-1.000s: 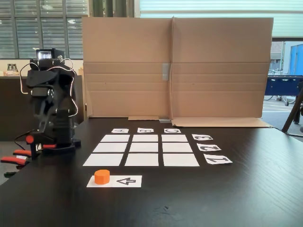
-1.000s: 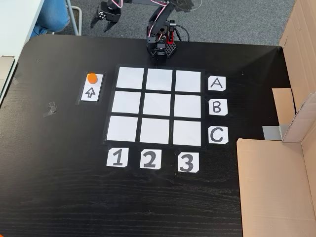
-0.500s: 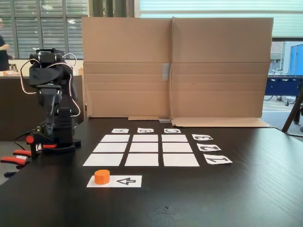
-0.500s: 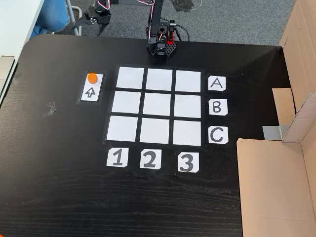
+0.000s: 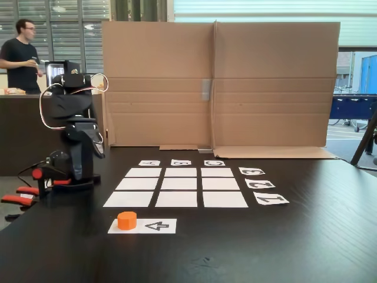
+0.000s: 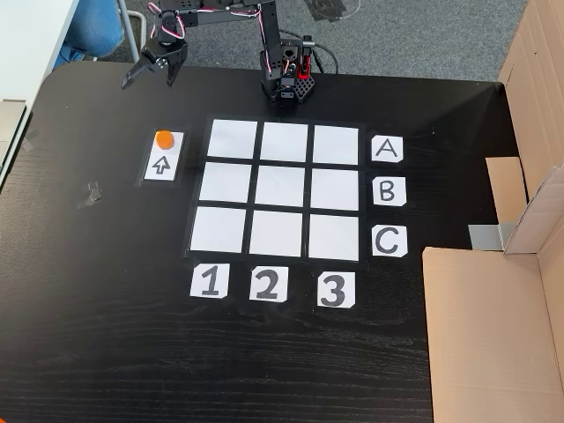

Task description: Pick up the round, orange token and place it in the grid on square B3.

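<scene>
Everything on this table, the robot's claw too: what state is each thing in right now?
token: resting on the arrow strip, not picked up.
gripper: open, holding nothing, apart from the token, beyond the strip's end.
grid: all nine squares bare.
square B3: bare.
letter and number cards: lying flat beside the grid.
cardboard screen: standing upright.

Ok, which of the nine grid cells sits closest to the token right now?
The corner cell in the row of card A and the column of card 1: it lies right beside the arrow strip holding the token.
</scene>
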`<act>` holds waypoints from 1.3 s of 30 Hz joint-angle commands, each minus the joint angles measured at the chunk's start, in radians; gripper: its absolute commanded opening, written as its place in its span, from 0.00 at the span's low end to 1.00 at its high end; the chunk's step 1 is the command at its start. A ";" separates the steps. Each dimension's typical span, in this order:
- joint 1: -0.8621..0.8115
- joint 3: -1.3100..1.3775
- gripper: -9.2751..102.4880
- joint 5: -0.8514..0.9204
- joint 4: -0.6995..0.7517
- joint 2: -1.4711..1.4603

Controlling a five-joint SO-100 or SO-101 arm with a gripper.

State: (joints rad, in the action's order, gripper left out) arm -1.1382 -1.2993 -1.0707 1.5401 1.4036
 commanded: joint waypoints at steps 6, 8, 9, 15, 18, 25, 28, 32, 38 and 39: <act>0.072 0.100 0.62 0.012 0.009 -0.109; 0.086 0.112 0.62 0.008 0.009 -0.133; 0.092 0.117 0.62 0.008 0.009 -0.146; 0.118 0.147 0.62 -0.006 0.006 -0.213; 0.130 0.160 0.62 -0.031 0.000 -0.249; 0.153 0.210 0.62 -0.098 -0.002 -0.331; 0.164 0.233 0.62 -0.123 -0.003 -0.359; 0.181 0.259 0.62 -0.147 -0.003 -0.388; 0.204 0.287 0.62 -0.175 -0.005 -0.430; 0.206 0.291 0.62 -0.183 -0.006 -0.437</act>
State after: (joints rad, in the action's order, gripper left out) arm -0.9434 -1.0477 -1.2379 1.5401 0.9633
